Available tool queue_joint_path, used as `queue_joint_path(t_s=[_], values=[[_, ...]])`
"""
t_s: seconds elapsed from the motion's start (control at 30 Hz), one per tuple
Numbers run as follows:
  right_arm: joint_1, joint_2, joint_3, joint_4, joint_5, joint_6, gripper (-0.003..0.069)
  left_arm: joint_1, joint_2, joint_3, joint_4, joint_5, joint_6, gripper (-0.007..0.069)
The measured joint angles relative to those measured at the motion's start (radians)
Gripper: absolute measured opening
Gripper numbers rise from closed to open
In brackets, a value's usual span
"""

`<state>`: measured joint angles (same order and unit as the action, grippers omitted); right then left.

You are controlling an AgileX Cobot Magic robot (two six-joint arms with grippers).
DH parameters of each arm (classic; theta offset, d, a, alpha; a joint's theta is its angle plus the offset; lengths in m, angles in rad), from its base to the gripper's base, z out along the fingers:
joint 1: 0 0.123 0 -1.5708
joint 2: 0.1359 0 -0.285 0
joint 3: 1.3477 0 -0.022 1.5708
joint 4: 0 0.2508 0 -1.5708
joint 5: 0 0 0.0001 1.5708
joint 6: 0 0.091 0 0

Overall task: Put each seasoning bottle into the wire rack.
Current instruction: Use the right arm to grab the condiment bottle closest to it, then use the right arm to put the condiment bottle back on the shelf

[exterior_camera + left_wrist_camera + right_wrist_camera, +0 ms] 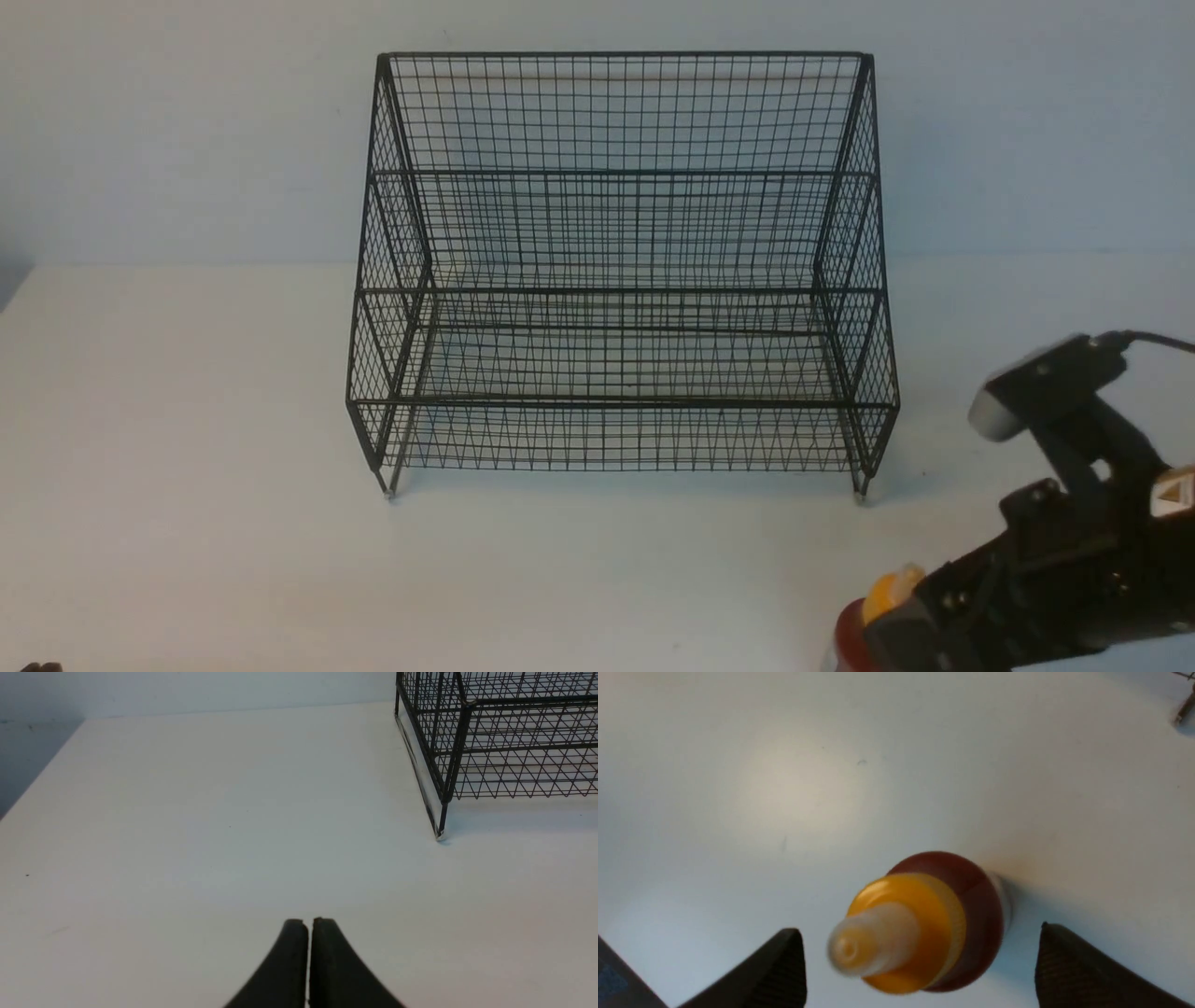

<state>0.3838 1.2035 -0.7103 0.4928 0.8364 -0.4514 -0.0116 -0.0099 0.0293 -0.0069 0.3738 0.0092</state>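
Seasoning bottle (934,914), one only, stands on the white table (187,467) between the widely spread fingers of the right gripper (919,931), a gap showing on each side. It sits near the front edge, in front of the right end of the one wire rack (616,280). The left gripper (308,921) is pressed closed on nothing. A pale blue-grey wall (187,121) rises behind.
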Motion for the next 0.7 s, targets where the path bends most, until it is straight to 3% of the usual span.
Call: queue_joint_path(t_s=[0.17,0.27,0.47,0.7], values=[[0.000,0.057,0.000,0.018,-0.037,-0.040,0.0586,0.000,0.000,0.000,0.000,0.000,0.000,-0.0005],[0.000,0.076,0.000,0.045,-0.045,-0.077,0.0538,0.000,0.000,0.000,0.000,0.000,0.000,-0.0005],[0.000,0.071,-0.008,0.054,-0.017,-0.116,0.0295,0.000,0.000,0.000,0.000,0.000,0.000,-0.0005],[0.001,0.002,-0.090,-0.005,0.202,-0.088,0.0301,0.000,0.000,0.000,0.000,0.000,0.000,-0.0005]])
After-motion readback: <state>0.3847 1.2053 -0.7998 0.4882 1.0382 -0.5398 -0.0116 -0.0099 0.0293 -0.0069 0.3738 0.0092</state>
